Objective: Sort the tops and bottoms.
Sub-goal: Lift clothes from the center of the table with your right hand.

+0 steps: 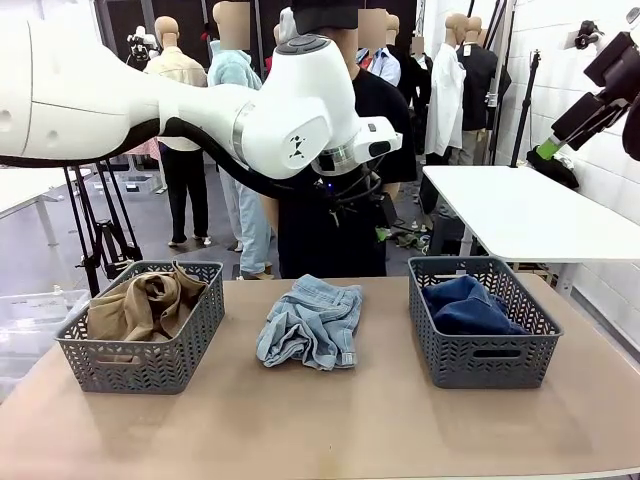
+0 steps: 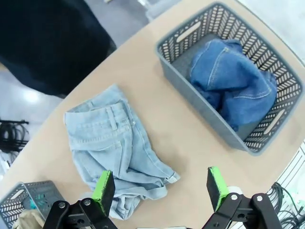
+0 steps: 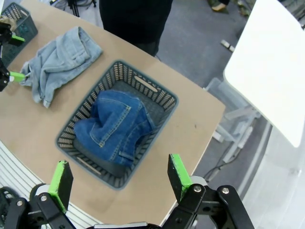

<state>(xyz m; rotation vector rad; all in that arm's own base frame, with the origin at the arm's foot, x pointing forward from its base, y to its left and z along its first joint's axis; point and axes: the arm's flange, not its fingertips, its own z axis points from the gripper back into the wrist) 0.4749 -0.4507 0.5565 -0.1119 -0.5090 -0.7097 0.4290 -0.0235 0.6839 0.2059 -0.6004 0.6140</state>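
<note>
Pale denim bottoms: crumpled heap on the bare table, in the middle between the two baskets, touching neither; waistband and belt loops show from above.
Table: tan top, bare near the robot; its far edge meets the person's legs.
Left arm: large white link crossing from the left, high above the table; it covers much of the person's torso and the room behind.
Person: dark clothing, standing at the far side just behind the pale denim; upper part hidden by the arm.
White table: stands off to the far right, apart from the work table.
Right basket: grey lattice plastic, at the right; holds the darker denim.
Left basket: grey lattice plastic, at the left; holds the khaki top.
Darker denim bottoms: bunched inside the right basket, orange stitching visible; lower folds hidden by the basket wall.
Khaki top: piled in the left basket, one fold draped over the far rim; what lies under it cannot be made out.
Left gripper: hangs over the near edge of the pale denim, green pads spread wide, nothing between them.
Right gripper: high up, off to the right of the right basket, jaws spread wide, holding nothing.
Right arm: only a dark part at the top right edge, cut off by the frame.
</note>
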